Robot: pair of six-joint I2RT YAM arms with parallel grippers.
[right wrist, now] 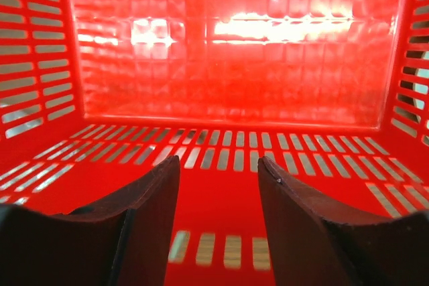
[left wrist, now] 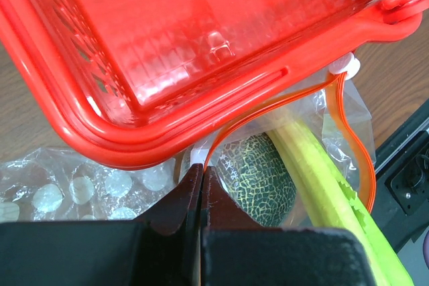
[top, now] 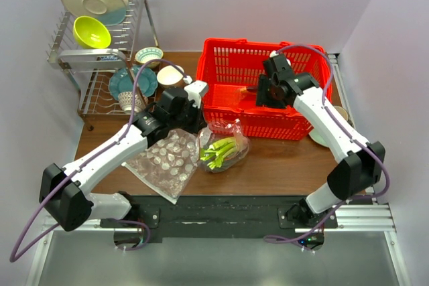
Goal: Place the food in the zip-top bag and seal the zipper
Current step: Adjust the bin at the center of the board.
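Arms both stretch forward from the near edge. The left arm angles in toward the counter's middle, elbow low, wrist bent down at the bag (top: 224, 144), which lies at mid-counter, touching the near left corner of the red basket (top: 268, 46). The left gripper (left wrist: 202, 175) has its fingers pressed together, pinching the end of the zipper (left wrist: 350, 122) at the bag's mouth. From that pinch the orange strip splits into two strands that bow apart, so the mouth gapes. Inside the bag sit the green ball (left wrist: 258, 175) and the stalks (left wrist: 320, 169), side by side and touching.

The right arm rises from its base, folds at the elbow near the right edge, and reaches back over the basket's near wall. The right gripper (right wrist: 219, 172) hangs inside the basket with its fingers spread, holding nothing.

A dotted bag (top: 167, 162) lies flat near the near edge, just left of the bag. A dish rack (top: 100, 51) stands at the far left corner.
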